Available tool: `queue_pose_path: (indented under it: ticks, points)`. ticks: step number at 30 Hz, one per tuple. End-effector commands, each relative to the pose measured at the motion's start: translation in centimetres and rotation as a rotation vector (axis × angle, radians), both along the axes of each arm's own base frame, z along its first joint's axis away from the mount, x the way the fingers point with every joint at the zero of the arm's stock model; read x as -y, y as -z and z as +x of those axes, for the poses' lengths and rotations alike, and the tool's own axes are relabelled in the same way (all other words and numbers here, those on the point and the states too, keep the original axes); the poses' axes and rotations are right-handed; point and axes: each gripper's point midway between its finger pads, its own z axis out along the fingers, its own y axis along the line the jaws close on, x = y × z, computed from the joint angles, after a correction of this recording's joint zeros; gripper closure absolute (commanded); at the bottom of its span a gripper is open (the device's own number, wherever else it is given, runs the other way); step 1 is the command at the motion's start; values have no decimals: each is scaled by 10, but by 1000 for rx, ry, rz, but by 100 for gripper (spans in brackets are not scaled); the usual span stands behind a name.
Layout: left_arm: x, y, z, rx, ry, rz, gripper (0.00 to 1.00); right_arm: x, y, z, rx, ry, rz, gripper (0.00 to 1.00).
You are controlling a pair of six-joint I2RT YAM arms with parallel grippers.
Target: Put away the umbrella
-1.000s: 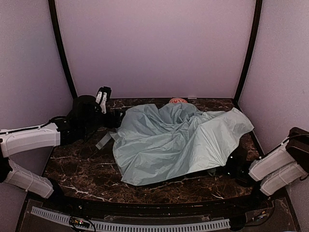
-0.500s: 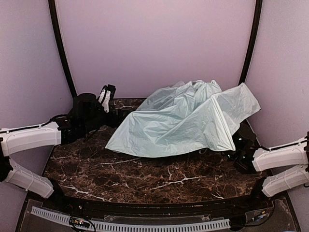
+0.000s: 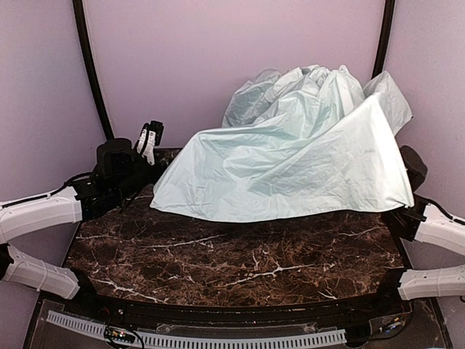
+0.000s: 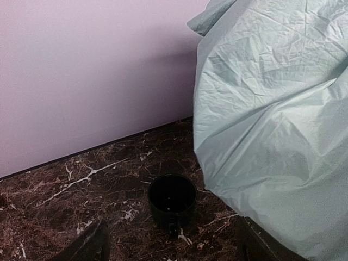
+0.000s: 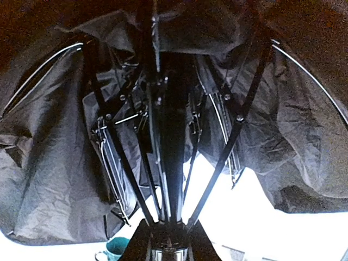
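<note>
Right gripper (image 5: 168, 247) is clamping the umbrella (image 3: 290, 160) shaft, rising between its fingers; left gripper (image 3: 148, 139) is gaping wide, mug (image 4: 172, 198) ahead.

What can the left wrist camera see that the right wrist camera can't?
Only the left wrist view shows the pale green outside of the umbrella, a dark mug standing on the marble table, and the purple wall. Only the right wrist view shows its inside: black lining, thin ribs and the shaft up the middle. A small teal cup peeks in at the bottom; whether it is the same mug is unclear. Both share the umbrella, seen from opposite sides.
</note>
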Motion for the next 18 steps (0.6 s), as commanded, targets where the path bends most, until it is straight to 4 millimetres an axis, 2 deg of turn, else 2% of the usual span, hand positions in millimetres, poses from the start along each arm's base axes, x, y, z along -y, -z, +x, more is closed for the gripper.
queue_pose_path:
  ticks: [1, 4, 6, 7, 10, 11, 13, 17, 18]
  points:
    - [-5, -25, -6, 87, 3, -31, 18, 15, -55, -36, 72, -117, 10, 100]
    - [-3, -28, -7, 94, 17, -34, 18, 24, -81, -63, 143, -182, 28, 100]
    - [1, -28, -8, 92, 41, -35, 18, 24, -93, -75, 174, -214, -9, 100]
    - [6, -28, -11, 93, 74, -33, 19, 21, -90, -75, 158, -223, -55, 100]
    - [26, -30, -26, 103, 216, -35, 21, 10, -68, -68, 63, -234, -213, 100]
    - [33, -31, -33, 113, 264, -34, 22, 4, -50, -67, 12, -262, -288, 100]
    - [45, -33, -44, 142, 334, -27, 23, -2, -28, -66, -54, -292, -386, 100]
    - [60, -23, -51, 136, 383, 4, 23, 9, -8, -55, -177, -213, -502, 100]
    - [65, -16, -51, 116, 401, 7, 23, 16, -13, -55, -181, -184, -518, 100]
